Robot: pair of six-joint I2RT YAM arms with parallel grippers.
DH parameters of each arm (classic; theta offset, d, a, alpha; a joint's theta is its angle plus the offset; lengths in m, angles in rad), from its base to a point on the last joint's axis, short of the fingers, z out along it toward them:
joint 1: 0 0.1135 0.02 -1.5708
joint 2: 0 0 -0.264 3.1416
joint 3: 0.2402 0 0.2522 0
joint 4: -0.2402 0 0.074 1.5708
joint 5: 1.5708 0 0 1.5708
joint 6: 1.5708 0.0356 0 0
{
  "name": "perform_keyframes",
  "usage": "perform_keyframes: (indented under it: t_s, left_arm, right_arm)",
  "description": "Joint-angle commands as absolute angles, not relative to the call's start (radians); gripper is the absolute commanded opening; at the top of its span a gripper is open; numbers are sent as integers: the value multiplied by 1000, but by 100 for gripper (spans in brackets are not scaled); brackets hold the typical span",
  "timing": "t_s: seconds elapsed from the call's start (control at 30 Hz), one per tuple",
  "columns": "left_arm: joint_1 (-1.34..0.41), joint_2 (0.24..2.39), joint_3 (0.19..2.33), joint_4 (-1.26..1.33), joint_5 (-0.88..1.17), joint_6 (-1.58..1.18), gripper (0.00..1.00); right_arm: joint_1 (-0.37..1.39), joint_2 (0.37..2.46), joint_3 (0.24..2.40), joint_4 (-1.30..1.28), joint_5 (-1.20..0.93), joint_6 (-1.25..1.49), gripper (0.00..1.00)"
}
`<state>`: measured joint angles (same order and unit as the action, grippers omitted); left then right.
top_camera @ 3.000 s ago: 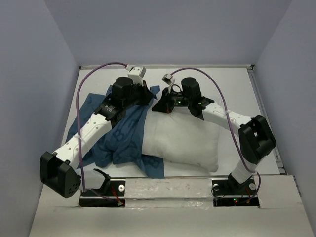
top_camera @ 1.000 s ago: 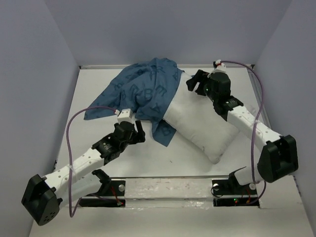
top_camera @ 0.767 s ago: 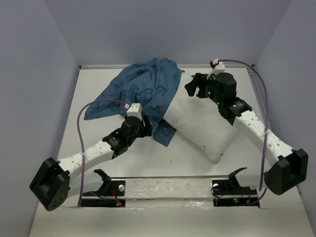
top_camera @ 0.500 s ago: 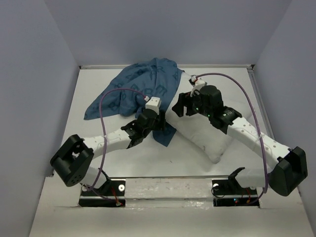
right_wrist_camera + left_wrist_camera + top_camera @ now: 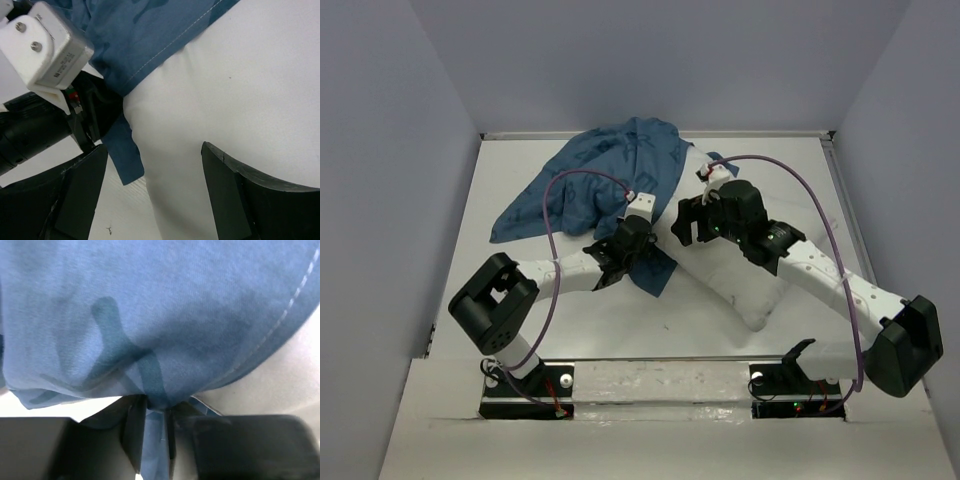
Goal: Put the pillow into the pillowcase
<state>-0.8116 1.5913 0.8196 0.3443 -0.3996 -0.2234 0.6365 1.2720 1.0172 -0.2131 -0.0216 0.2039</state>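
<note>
Left claw (image 5: pixel 150 440) newly pinched onto hem of dark blue printed fabric pillowcase (image 5: pixel 610 180) beside plump white pillow (image 5: pixel 745 285); right claw (image 5: pixel 692 222) wide above pillow, insertion unfinished

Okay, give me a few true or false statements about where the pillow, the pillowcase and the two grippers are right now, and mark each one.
1. The pillowcase covers the far end of the pillow. True.
2. The pillow is fully inside the pillowcase. False: its near right part lies bare.
3. The left gripper pinches a fold of the pillowcase. True.
4. The right gripper is clamped on the pillowcase. False: it is open, over bare pillow.
</note>
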Motion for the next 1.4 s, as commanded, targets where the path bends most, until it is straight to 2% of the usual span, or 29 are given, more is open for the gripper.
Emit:
perform_keyframes:
  t_s: [0.0, 0.07, 0.13, 0.27, 0.37, 0.43, 0.5, 0.53, 0.57, 0.6, 0.7, 0.77, 0.8, 0.87, 0.9, 1.0, 1.07, 1.1, 1.23, 1.33, 1.37]
  left_arm:
    - [-816, 1571, 851, 373, -489, -189, 15]
    - [-816, 1572, 853, 368, -509, -183, 5]
    - [-822, 1548, 847, 353, -508, -184, 0]
    - [-844, 1422, 802, 339, -448, -244, 0]
    - [-857, 1365, 787, 337, -378, -282, 0]
    - [-859, 1315, 787, 353, -269, -313, 0]
    - [-861, 1275, 788, 393, -161, -342, 0]
    - [-859, 1266, 795, 397, -117, -345, 0]
    - [-861, 1266, 805, 399, -74, -348, 0]
    - [-861, 1266, 811, 399, -7, -357, 0]
    - [-867, 1252, 810, 408, 100, -374, 0]
    - [-867, 1220, 775, 407, 107, -385, 0]
    - [-867, 1207, 775, 407, 107, -388, 0]
    - [-867, 1186, 747, 407, 107, -393, 0]
    - [-867, 1186, 741, 407, 109, -393, 0]
    - [-867, 1201, 747, 407, 135, -385, 0]
    - [-865, 1210, 796, 393, 135, -359, 0]
    - [-865, 1212, 817, 370, 129, -345, 0]
    - [-835, 1253, 954, 338, 170, -305, 0]
    - [-831, 1273, 948, 342, 212, -319, 0]
    - [-831, 1247, 927, 348, 213, -337, 0]
  right_arm:
    - [646, 1269, 1012, -225, 40, 152, 82]
    - [646, 1275, 1014, -229, 49, 141, 82]
    - [646, 1282, 1019, -245, 77, 100, 83]
    - [655, 1339, 1057, -268, 117, 20, 89]
    - [666, 1417, 1112, -259, 40, 11, 90]
    - [683, 1517, 1159, -233, -61, 11, 88]
    - [683, 1568, 1140, -82, -197, 93, 68]
    - [683, 1575, 1132, -24, -250, 127, 48]
    - [683, 1578, 1117, 70, -297, 171, 18]
    - [683, 1575, 1099, 156, -374, 264, 0]
    - [658, 1562, 1069, 450, -433, 421, 0]
    - [586, 1488, 1016, 736, -361, 664, 0]
    - [586, 1488, 994, 738, -360, 666, 0]
    - [534, 1434, 947, 895, -236, 863, 0]
    - [534, 1408, 946, 913, -235, 864, 0]
    - [570, 1298, 893, 910, 16, 835, 0]
    - [629, 1282, 871, 890, 144, 712, 0]
    - [717, 1295, 871, 864, 246, 596, 0]
    - [799, 1414, 813, 830, 327, 577, 0]
    - [799, 1456, 767, 743, 266, 600, 0]
    - [799, 1450, 781, 688, 243, 560, 19]
